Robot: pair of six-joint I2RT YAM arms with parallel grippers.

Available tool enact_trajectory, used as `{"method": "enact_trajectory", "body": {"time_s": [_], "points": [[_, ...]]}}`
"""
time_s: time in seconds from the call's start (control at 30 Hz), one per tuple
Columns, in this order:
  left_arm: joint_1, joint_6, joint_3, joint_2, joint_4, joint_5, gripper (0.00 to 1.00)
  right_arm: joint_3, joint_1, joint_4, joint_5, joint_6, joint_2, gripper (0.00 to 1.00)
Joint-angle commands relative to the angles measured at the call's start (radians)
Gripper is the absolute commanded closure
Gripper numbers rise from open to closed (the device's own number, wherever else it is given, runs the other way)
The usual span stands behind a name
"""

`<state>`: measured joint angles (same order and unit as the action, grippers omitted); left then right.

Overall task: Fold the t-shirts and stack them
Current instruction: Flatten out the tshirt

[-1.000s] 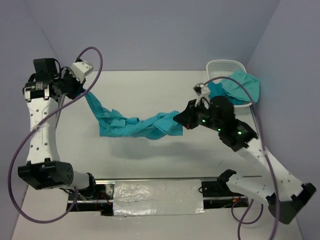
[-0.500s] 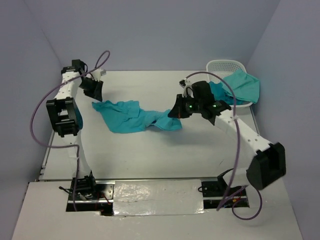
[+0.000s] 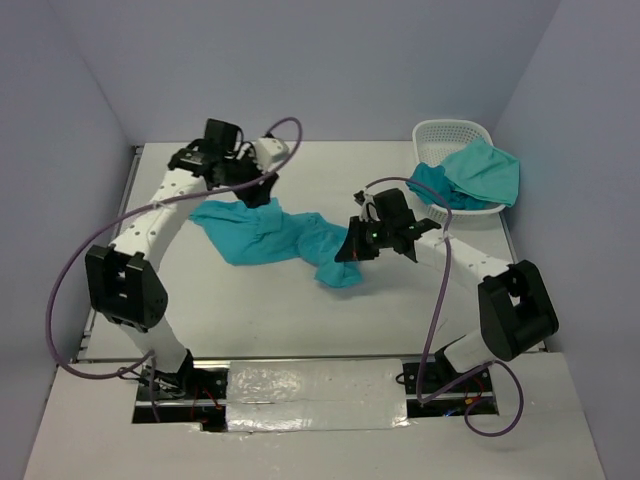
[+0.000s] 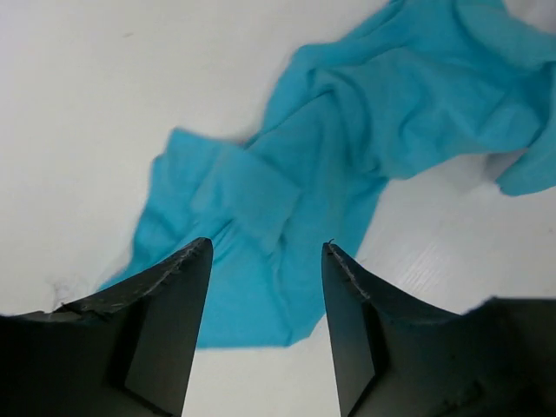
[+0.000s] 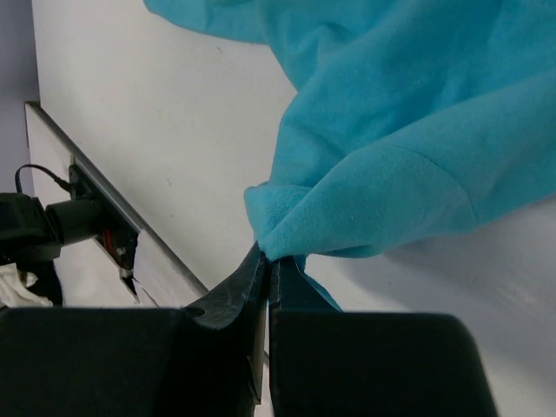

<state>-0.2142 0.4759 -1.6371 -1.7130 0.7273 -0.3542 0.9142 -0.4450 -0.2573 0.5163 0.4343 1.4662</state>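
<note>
White mesh basket (image 3: pixel 441 131) sits at the table's (image 3: pixel 290 310) far right corner, by the lavender walls (image 3: pixel 330 70). Shiny strip (image 3: pixel 315 393) along near edge, probably foil tape, can't confirm.

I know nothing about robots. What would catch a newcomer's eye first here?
A crumpled teal shirt sprawls across the middle of the white table. The right pincer is pinched shut on one edge of it, while the left pincer hangs open above its other end. In the far right corner, a white basket holds more teal cloth.
</note>
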Motion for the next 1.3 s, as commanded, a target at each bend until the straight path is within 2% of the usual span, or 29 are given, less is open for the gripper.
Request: {"method": "enact_trajectory", "body": {"time_s": [0.0,0.07,0.1,0.13,0.23,0.4,0.5,0.57,0.6,0.63,0.8,0.93,0.97,1.03,1.07,1.13,1.2,1.27], "points": [[-0.036,-0.002,0.047,-0.169,-0.019,0.041,0.34,-0.024,0.006,0.09,0.031,0.018,-0.046,1.0],[-0.051,-0.016,0.016,-0.23,-0.038,0.037,0.28,-0.038,0.008,0.092,0.016,0.017,-0.053,1.0],[-0.063,-0.02,0.013,-0.235,-0.064,0.041,0.21,-0.041,0.008,0.089,0.013,0.012,-0.055,1.0],[-0.094,-0.02,0.019,-0.232,-0.136,0.073,0.19,-0.041,0.009,0.079,0.01,0.011,-0.05,1.0],[-0.137,-0.028,0.025,-0.247,-0.21,0.24,0.17,-0.063,0.008,0.092,0.004,0.012,-0.05,1.0],[-0.151,-0.062,-0.02,-0.346,-0.172,0.25,0.22,-0.089,0.011,0.105,-0.015,0.024,-0.058,1.0],[-0.151,-0.057,0.02,-0.35,-0.206,0.299,0.28,-0.092,0.011,0.107,-0.022,0.015,-0.067,1.0],[-0.151,-0.053,0.019,-0.355,-0.207,0.304,0.5,-0.089,0.015,0.101,-0.025,0.007,-0.063,1.0],[-0.151,-0.054,0.017,-0.356,-0.206,0.307,0.63,-0.086,0.017,0.098,-0.027,0.006,-0.061,1.0],[-0.151,-0.059,0.017,-0.356,-0.209,0.317,0.99,-0.086,0.023,0.098,-0.025,0.006,-0.058,1.0],[-0.128,-0.042,-0.044,-0.31,-0.145,0.316,1.0,-0.049,0.101,0.066,-0.03,0.014,-0.061,1.0],[-0.022,-0.026,-0.192,-0.237,-0.1,0.293,1.0,0.093,0.253,-0.012,-0.045,-0.006,-0.046,1.0],[0.002,-0.028,-0.314,-0.238,-0.071,0.272,1.0,0.142,0.322,-0.031,-0.047,-0.008,-0.037,1.0],[0.073,-0.023,-0.473,-0.27,-0.023,0.242,1.0,0.3,0.379,-0.084,-0.053,-0.019,-0.009,1.0],[0.088,-0.016,-0.632,-0.286,0.021,0.232,1.0,0.358,0.408,-0.105,-0.065,-0.029,0.0,1.0],[0.113,0.028,-0.737,-0.298,0.037,0.21,1.0,0.523,0.419,-0.152,-0.105,-0.083,0.026,1.0],[0.116,0.065,-0.739,-0.266,-0.008,0.189,1.0,0.659,0.417,-0.221,-0.114,-0.118,0.043,1.0],[0.118,0.11,-0.645,-0.176,-0.066,0.185,1.0,0.718,0.42,-0.279,-0.133,-0.152,0.04,1.0]]}}
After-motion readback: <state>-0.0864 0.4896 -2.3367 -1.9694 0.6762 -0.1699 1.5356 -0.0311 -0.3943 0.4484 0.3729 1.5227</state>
